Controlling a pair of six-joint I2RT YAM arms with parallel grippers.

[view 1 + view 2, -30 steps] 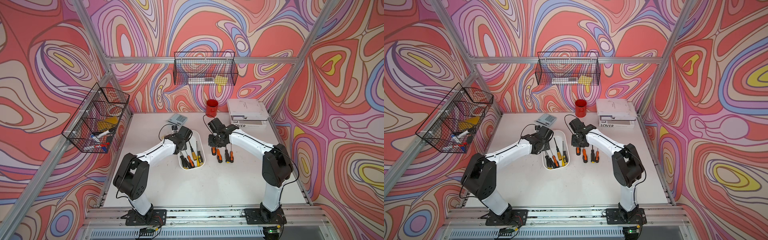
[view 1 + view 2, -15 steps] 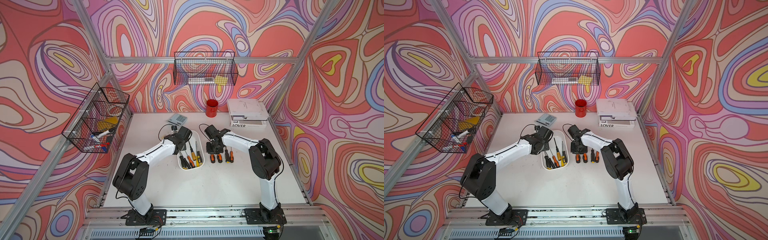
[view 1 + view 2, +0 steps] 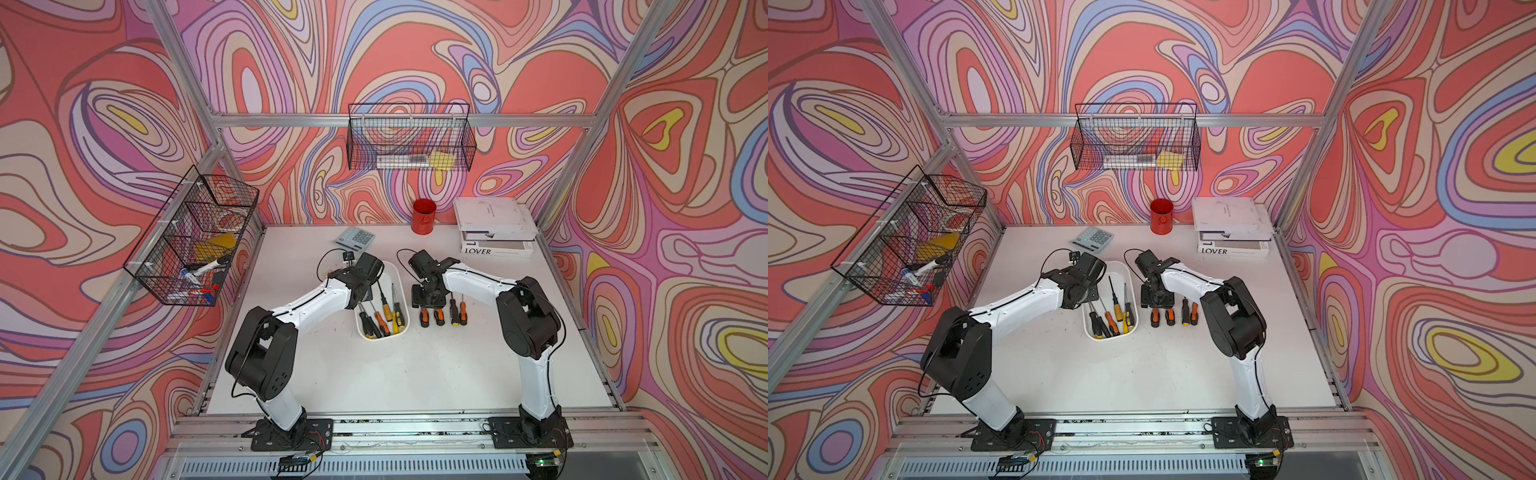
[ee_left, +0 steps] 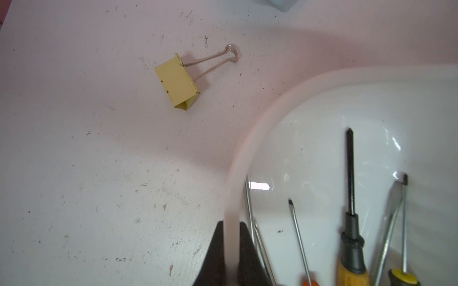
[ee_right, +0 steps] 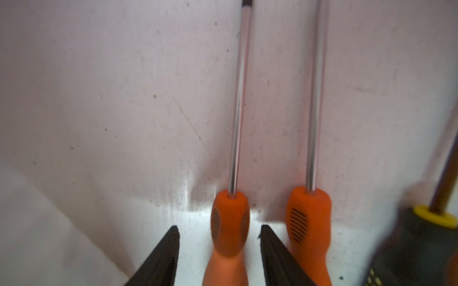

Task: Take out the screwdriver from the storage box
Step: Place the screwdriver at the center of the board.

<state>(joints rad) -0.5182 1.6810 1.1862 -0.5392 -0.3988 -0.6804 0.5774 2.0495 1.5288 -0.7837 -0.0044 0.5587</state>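
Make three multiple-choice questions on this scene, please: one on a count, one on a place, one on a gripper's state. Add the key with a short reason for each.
1. How many screwdrivers lie on the table beside the storage box?
A) two B) four C) seven
2. Where does the red cup stand?
A) on the table by the back wall B) inside the box C) on the books
3. The left gripper is:
A) open in the air B) holding a screwdriver C) shut on the box's rim

Key:
1 B: both top views show four handles in a row.
2 A: it stands on the table, close to the wall.
3 C: in the left wrist view its fingers pinch the rim.
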